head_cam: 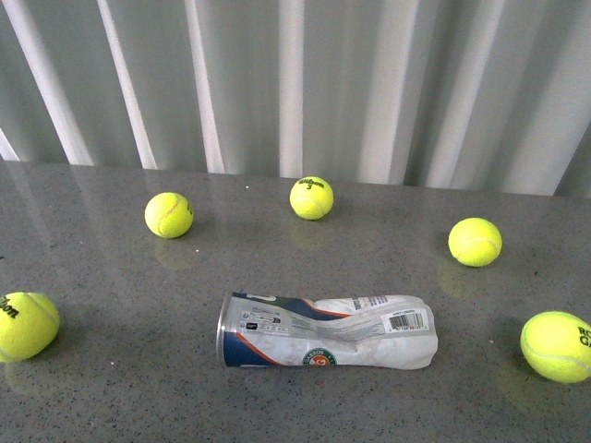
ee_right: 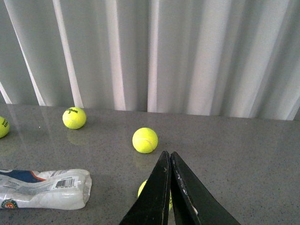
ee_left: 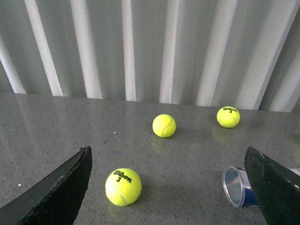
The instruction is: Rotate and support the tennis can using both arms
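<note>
Status: the tennis can (head_cam: pixel 328 330) lies on its side on the grey speckled desk (head_cam: pixel 111 397), roughly centred and near the front in the front view. Its metal rim (head_cam: pixel 223 330) points to the robot's left and its crumpled end with the barcode (head_cam: pixel 406 320) points right. The label is blue, white and orange. We read the plastic as dented along the right half. The can rests free on the desk, touching nothing else.

We count five yellow tennis balls (head_cam: pixel 311 197) spread around it in the front view, all apart from the can: two at the back, one back-right, one at the far right edge and one at the far left edge.

Left end effector (ee_left: pixel 167 152): wide open, with one black finger (ee_left: pixel 61 192) at each side of its wrist view and bare desk between them. A ball marked Wilson 3 (ee_left: pixel 123 187) sits in that gap, and two more balls lie further back. One finger covers part of the can's rim end in that view; we can't tell the clearance from there.

Right end effector (ee_right: pixel 168 157): closed, with the fingers pressed flat together above the desk. Its wrist view shows the barcode end of the can well apart from the fingers. One ball (ee_right: pixel 142 187) is partly hidden behind them.

A white pleated curtain (head_cam: pixel 369 83) hangs behind the desk.
</note>
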Controlling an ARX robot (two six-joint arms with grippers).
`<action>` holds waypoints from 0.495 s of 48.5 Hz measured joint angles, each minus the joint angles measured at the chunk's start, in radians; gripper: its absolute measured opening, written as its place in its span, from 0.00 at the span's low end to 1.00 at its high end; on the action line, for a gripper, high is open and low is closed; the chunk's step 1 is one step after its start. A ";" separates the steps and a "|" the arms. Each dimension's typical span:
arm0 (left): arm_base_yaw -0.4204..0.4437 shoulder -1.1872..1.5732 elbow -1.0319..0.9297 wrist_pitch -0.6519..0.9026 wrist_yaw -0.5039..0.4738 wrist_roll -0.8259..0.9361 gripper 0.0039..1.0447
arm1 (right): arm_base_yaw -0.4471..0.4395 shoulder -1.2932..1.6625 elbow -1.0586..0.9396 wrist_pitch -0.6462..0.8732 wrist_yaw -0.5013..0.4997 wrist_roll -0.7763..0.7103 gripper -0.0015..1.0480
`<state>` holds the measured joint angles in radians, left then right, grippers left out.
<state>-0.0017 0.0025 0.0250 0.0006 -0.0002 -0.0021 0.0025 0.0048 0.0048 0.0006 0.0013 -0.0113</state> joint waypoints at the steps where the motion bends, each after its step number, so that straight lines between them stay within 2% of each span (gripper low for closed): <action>1: 0.000 0.000 0.000 0.000 0.000 0.000 0.94 | 0.000 0.000 0.000 0.000 0.000 0.000 0.05; 4: 0.000 0.000 0.000 0.000 0.000 0.000 0.94 | 0.000 0.000 0.000 0.000 0.000 0.000 0.12; 9: 0.000 0.000 0.000 0.000 0.000 0.000 0.94 | 0.000 0.000 0.000 0.000 0.000 0.000 0.36; 14: 0.000 0.000 0.000 0.000 0.000 0.000 0.94 | 0.000 0.000 0.000 0.000 0.000 0.000 0.51; 15: -0.006 0.018 0.009 -0.027 -0.019 -0.011 0.94 | 0.000 0.000 0.000 0.000 0.000 0.000 0.55; 17: -0.031 0.089 0.069 -0.180 -0.087 -0.076 0.94 | 0.000 0.000 0.000 0.000 0.000 0.000 0.60; 18: -0.058 0.205 0.150 -0.327 -0.137 -0.130 0.94 | 0.000 0.000 0.000 0.000 0.000 0.000 0.69; 20: -0.089 0.349 0.249 -0.431 -0.169 -0.186 0.94 | 0.000 -0.001 0.000 0.000 0.000 0.001 0.76; 22: -0.113 0.468 0.333 -0.412 -0.154 -0.204 0.94 | 0.000 -0.001 0.000 0.000 0.000 0.000 0.86; 24: -0.129 0.557 0.408 -0.354 -0.130 -0.210 0.94 | 0.000 -0.001 0.000 0.000 0.000 0.001 0.90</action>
<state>-0.1307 0.5598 0.4332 -0.3538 -0.1307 -0.2119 0.0025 0.0040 0.0048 0.0006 0.0013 -0.0105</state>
